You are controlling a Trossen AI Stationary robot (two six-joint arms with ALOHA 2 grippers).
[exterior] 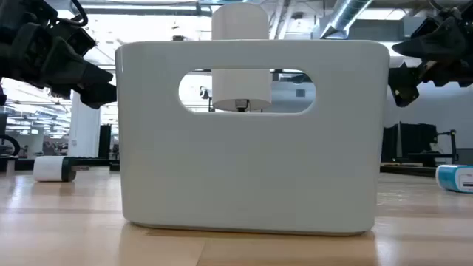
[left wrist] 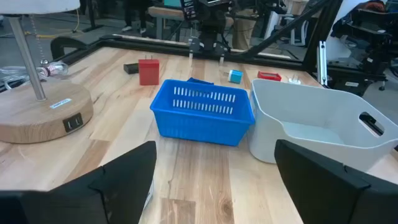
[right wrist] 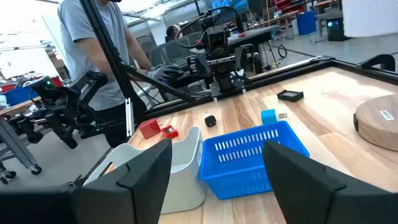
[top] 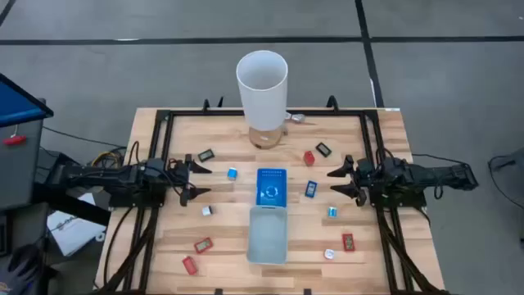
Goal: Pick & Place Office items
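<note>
Behind the table (right wrist: 348, 81), both wrist views show a person (right wrist: 93, 56).

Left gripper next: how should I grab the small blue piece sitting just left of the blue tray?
Come straight down on the blue piece and close across its short sides. It lies flat and alone on the table, with clear room toward the blue tray. The left gripper is open nearby.

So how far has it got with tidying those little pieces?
Barely started, it seems. The pale grey tray looks empty, and the blue tray shows something light inside that I can't identify. Nothing is in hand: the left gripper and right gripper hang open. Pieces like the red block lie scattered on the table.
</note>
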